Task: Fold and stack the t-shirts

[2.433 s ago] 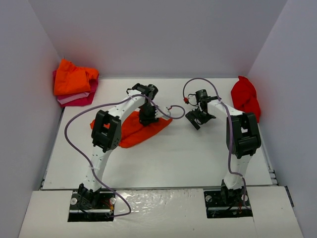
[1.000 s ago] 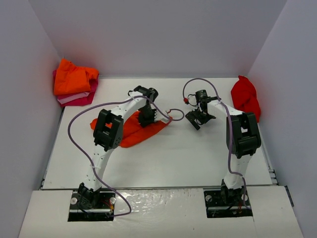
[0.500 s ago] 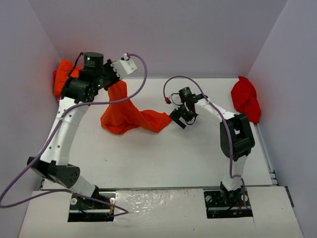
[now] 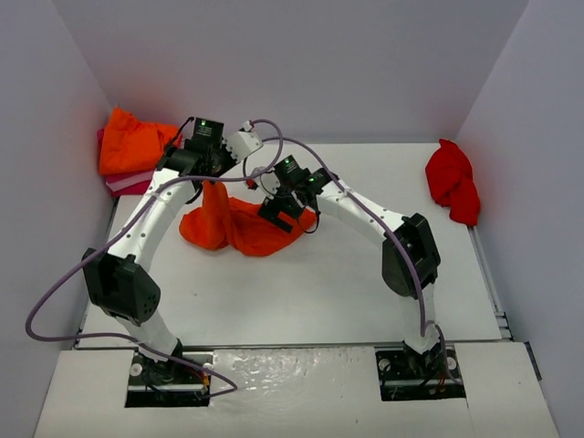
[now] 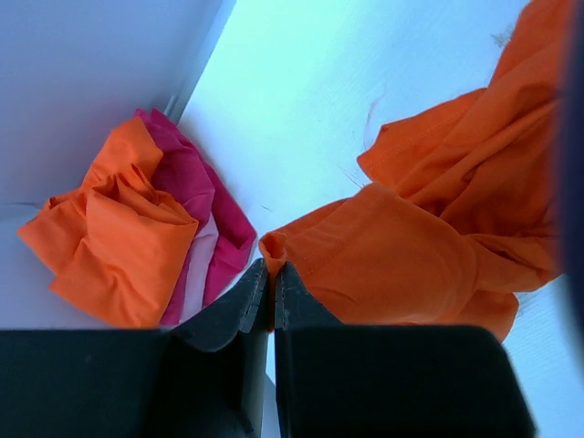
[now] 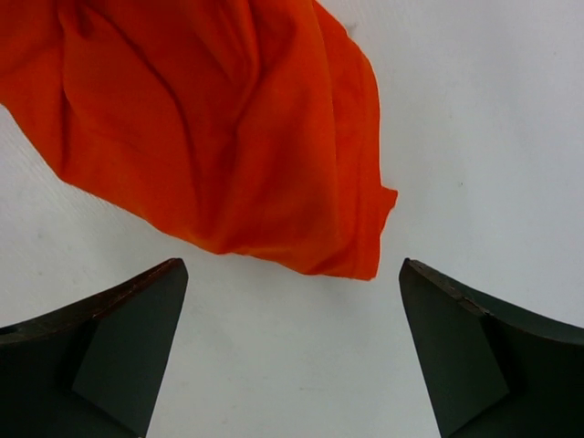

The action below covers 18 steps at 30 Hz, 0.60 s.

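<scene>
An orange t-shirt (image 4: 239,228) lies crumpled left of the table's middle, one part pulled up. My left gripper (image 4: 212,179) is shut on a pinched fold of it (image 5: 274,246), holding it up above the heap. My right gripper (image 4: 285,212) is open and empty, hovering over the shirt's right end; in its wrist view the shirt's edge (image 6: 301,246) lies just beyond its spread fingers (image 6: 123,342). A stack of folded shirts, orange on pink (image 4: 135,151), sits at the back left corner; it also shows in the left wrist view (image 5: 119,237). A red t-shirt (image 4: 453,182) lies bunched at the right wall.
White walls (image 4: 55,182) enclose the table on the left, back and right. A purple cable (image 4: 82,274) loops off the left arm. Bare white table (image 4: 310,292) stretches in front of the orange shirt.
My left gripper has come down and to the right from high at the back left, still holding the shirt. My right arm has swung left, over the shirt's right end.
</scene>
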Available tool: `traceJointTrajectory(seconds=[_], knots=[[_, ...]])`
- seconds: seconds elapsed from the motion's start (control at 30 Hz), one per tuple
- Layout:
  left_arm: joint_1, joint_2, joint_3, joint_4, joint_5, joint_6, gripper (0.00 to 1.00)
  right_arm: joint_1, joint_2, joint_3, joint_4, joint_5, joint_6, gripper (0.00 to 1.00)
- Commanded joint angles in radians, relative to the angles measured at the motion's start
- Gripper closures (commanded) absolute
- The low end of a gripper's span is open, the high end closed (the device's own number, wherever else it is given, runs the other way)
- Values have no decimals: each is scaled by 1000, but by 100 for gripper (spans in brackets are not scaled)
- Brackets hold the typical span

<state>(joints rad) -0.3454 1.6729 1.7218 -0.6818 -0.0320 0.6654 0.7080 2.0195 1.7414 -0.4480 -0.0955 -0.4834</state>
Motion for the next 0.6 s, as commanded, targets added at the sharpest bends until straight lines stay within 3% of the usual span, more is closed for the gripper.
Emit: traceJointTrajectory(seconds=[0.0, 0.13, 0.33, 0.57], knots=[[16, -74, 93, 140, -82, -87, 100, 59, 33, 92, 62, 64, 55, 0], [33, -96, 131, 160, -117, -133, 100, 99, 52, 97, 121, 45, 92, 0], [70, -98, 304, 127, -129, -175, 100, 172, 69, 127, 138, 38, 96, 0], [83, -108, 352, 109, -126, -197, 100, 251, 91, 116, 215, 158, 85, 0]])
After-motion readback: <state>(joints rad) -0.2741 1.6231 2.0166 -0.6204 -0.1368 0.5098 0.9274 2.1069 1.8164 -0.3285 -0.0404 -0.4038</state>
